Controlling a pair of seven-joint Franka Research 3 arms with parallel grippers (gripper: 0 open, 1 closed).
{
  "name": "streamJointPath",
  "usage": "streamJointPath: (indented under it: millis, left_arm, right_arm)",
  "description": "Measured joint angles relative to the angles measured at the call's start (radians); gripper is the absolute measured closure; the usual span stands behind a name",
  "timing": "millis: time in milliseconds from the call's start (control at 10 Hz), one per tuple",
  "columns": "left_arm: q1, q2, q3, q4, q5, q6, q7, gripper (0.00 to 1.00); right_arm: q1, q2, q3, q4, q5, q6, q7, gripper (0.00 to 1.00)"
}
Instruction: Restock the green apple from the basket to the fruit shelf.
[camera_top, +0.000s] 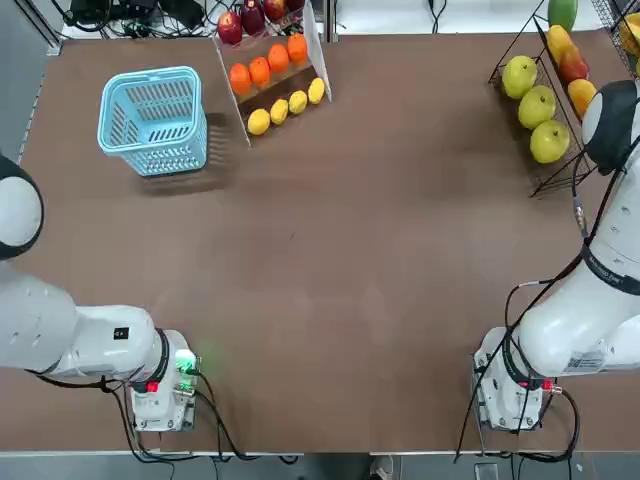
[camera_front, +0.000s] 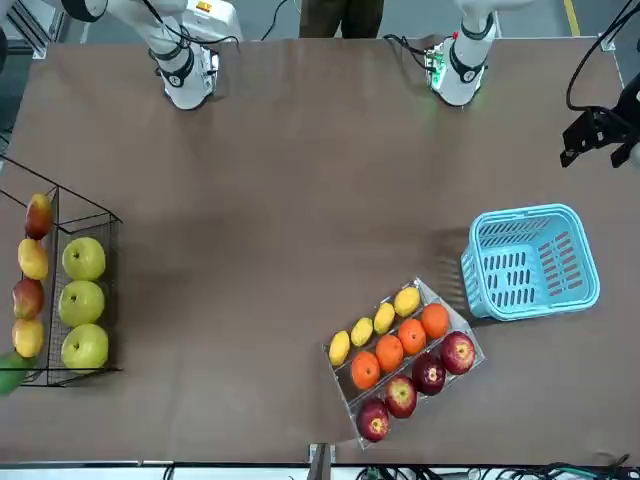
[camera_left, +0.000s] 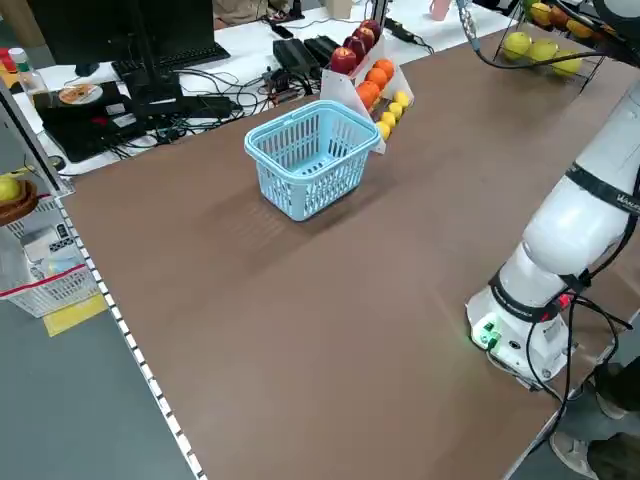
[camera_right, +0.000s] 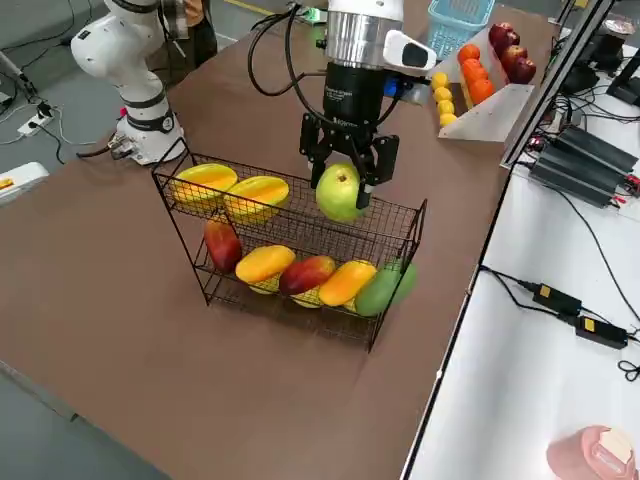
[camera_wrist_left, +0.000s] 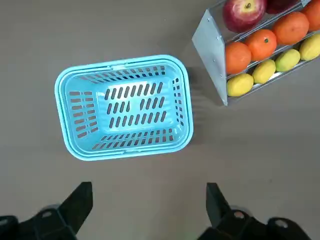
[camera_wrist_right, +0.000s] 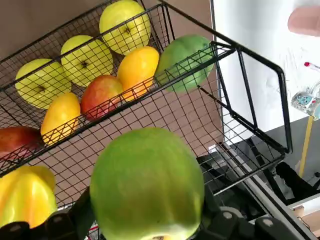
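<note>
Clamping the green apple (camera_right: 340, 195) in the right pincer (camera_right: 342, 185) at the far-right fruit shelf (camera_right: 418, 220), with left pincer (camera_wrist_left: 150, 192) apart at left.

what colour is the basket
Light blue all over, rim and slotted sides alike; the left wrist view shows the basket best.

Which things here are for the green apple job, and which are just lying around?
For the job:
- green apple, in the right hand at the shelf
- wire fruit shelf
- blue basket

Just lying around:
- white-sided stand
- its lemons, oranges and red apples
- left hand, idle above the table
</note>
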Motion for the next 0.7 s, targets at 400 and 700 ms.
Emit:
streamJointPath:
  millis: [400, 700]
  left_arm:
    - [0.0, 0.0, 0.0, 0.0, 0.0, 0.0, 0.0, 0.0]
    - [0.0, 0.001, 0.0, 0.0, 0.0, 0.0, 0.0, 0.0]
  right_arm:
    - [0.0, 0.0, 0.0, 0.0, 0.0, 0.0, 0.003, 0.13]
    - [0.0, 0.003, 0.0, -0.004, 0.0, 0.0, 0.009, 0.13]
